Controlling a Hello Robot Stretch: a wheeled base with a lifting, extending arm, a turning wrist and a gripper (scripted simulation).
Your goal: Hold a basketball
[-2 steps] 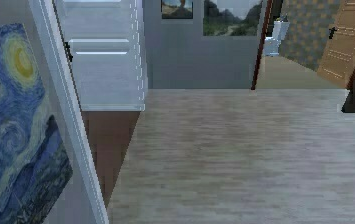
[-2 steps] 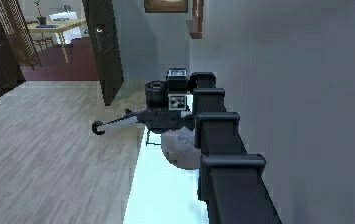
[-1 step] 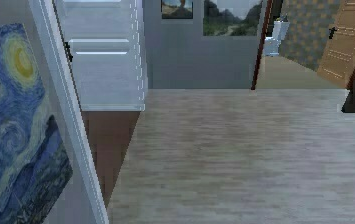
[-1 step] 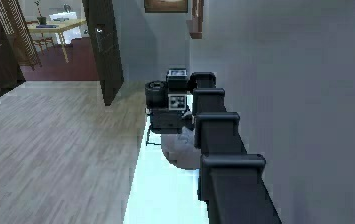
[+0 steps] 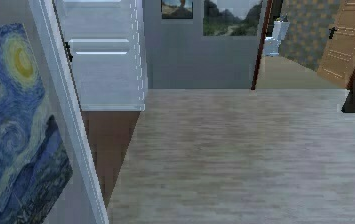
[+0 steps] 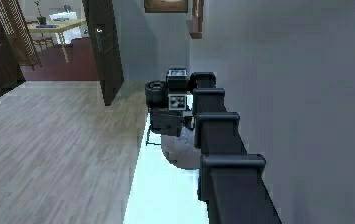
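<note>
In the arm side view my arm (image 6: 220,150) stretches as a dark stepped bar from the bottom edge up along a grey wall (image 6: 285,70). The gripper (image 6: 157,108) is a dark body at the arm's far end, left of the small white squares (image 6: 177,100). A greyish rounded shape (image 6: 180,152) lies just below it, over a bright white raised surface (image 6: 165,195). The gripper's far end is hard to make out, so I cannot tell whether it holds anything.
The forward view has a swirling blue-and-yellow painting (image 5: 15,120) on a white panel at the left, a white door (image 5: 100,55), light wood floor (image 5: 235,150) and a wooden door (image 5: 347,45). In the arm side view, a dark door (image 6: 103,45) stands before a room with a table (image 6: 55,28).
</note>
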